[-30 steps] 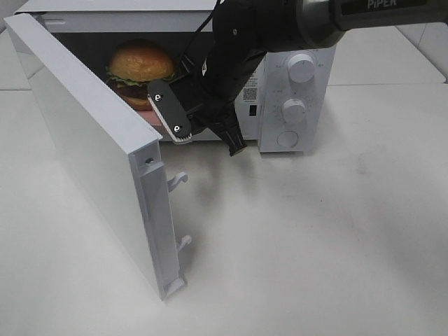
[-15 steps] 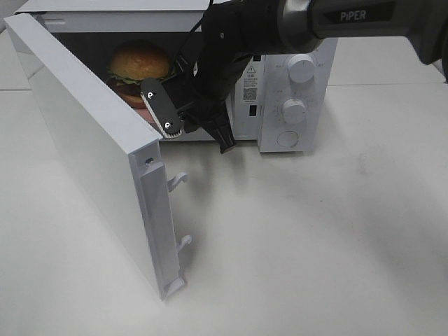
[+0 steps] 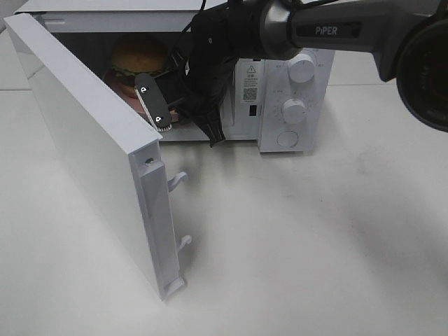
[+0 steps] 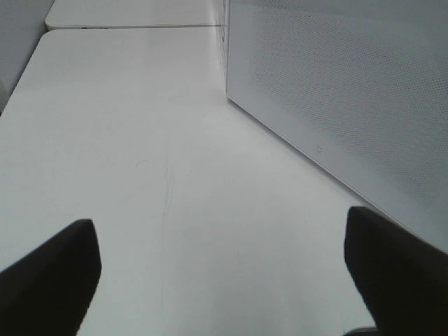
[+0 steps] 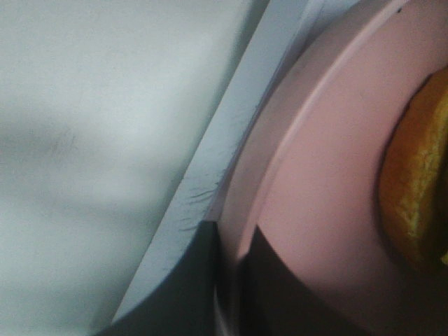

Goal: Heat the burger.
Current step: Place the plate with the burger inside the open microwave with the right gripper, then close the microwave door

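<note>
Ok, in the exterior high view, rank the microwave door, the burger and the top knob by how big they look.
1. microwave door, by far the largest, though it is nearest the camera, which enlarges it.
2. burger, farther back and partly hidden.
3. top knob, clearly the smallest.

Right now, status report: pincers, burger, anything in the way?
Left pincer open, empty, beside microwave. Right pincer shut on pink plate rim, burger on it, inside microwave. Door open, right arm across opening.
</note>
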Controlling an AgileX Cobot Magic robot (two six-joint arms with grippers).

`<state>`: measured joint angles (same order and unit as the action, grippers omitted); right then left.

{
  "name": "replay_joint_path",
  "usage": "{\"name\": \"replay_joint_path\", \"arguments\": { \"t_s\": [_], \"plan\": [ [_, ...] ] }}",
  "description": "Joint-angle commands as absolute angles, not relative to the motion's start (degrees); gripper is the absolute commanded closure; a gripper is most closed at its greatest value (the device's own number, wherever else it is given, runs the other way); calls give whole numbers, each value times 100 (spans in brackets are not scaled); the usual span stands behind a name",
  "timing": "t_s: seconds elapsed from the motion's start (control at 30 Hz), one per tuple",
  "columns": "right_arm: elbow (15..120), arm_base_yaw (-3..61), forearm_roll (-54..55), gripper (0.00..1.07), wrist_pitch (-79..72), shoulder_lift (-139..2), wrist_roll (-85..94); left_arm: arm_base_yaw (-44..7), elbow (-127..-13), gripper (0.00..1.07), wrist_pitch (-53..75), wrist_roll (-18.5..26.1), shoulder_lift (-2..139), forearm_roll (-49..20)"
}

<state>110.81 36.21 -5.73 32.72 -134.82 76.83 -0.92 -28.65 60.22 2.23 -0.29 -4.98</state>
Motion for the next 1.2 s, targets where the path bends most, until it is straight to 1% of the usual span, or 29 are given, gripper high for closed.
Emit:
{"name": "replay_joint_path", "arguments": {
  "t_s": [0.03,0.1,0.17,0.2,0.23,0.27,0.33,0.37,0.4,0.43,0.47,0.5,0.53,0.57,0.6,0.63,0.7,0.77,0.9,0.97,1.07,1.2],
  "plan": [
    [11316,3638,-596,106,2951,-13493,7609,-115,-2859,20,5936,229,-166,-527],
    [11373,3638,-596,105,2934,-13545,7586,-115,-2859,20,5936,229,-166,-527],
    [11396,3633,-596,101,2911,-13562,7506,-115,-2859,20,5936,229,-166,-527],
    [11396,3633,-596,101,2911,-13562,7506,-115,-2859,20,5936,229,-166,-527],
    [11396,3627,-613,97,2888,-13562,7477,-115,-2859,20,5936,229,-166,-527],
    [11396,3627,-613,97,2888,-13562,7477,-115,-2859,20,5936,229,-166,-527],
    [11396,3627,-699,90,2871,-13562,7443,-115,-2859,20,5936,229,-166,-527],
    [11396,3627,-699,90,2871,-13562,7443,-115,-2859,20,5936,229,-166,-527],
    [11396,3627,-728,84,2871,-13562,7351,-115,-2859,20,5936,229,-166,-527],
    [11396,3627,-728,84,2871,-13562,7351,-115,-2859,20,5936,229,-166,-527],
    [11396,3627,-728,76,2871,-13562,7288,-115,-2859,20,5936,229,-166,-527],
    [11396,3627,-728,72,2871,-13562,7288,-115,-2859,20,5936,229,-166,-527],
    [11396,3627,-728,72,2871,-13562,7288,-115,-2859,20,5936,229,-166,-527],
    [11396,3627,-722,66,2876,-13562,7282,-115,-2859,20,5936,229,-166,-527],
    [11396,3627,-722,66,2876,-13562,7282,-115,-2859,20,5936,229,-166,-527],
    [11396,3633,-716,62,2893,-13562,7173,-115,-2859,20,5936,229,-166,-527],
    [11390,3633,-716,60,2916,-13562,7110,-115,-2859,20,5936,229,-166,-527],
    [11322,3633,-705,54,2934,-13545,6944,-115,-2859,20,5936,229,-166,-527],
    [11247,3633,-693,51,2911,-13476,6824,-115,-2859,20,5936,229,-166,-527],
    [11029,3633,-544,48,2865,-13361,6835,-115,-2859,20,5936,229,-166,-527],
    [10926,3633,-498,46,2813,-13298,6835,-115,-2859,20,5936,229,-166,-527],
    [10525,3633,-407,40,2550,-13069,6835,-115,-2859,20,5936,229,-166,-527]
  ]
}}
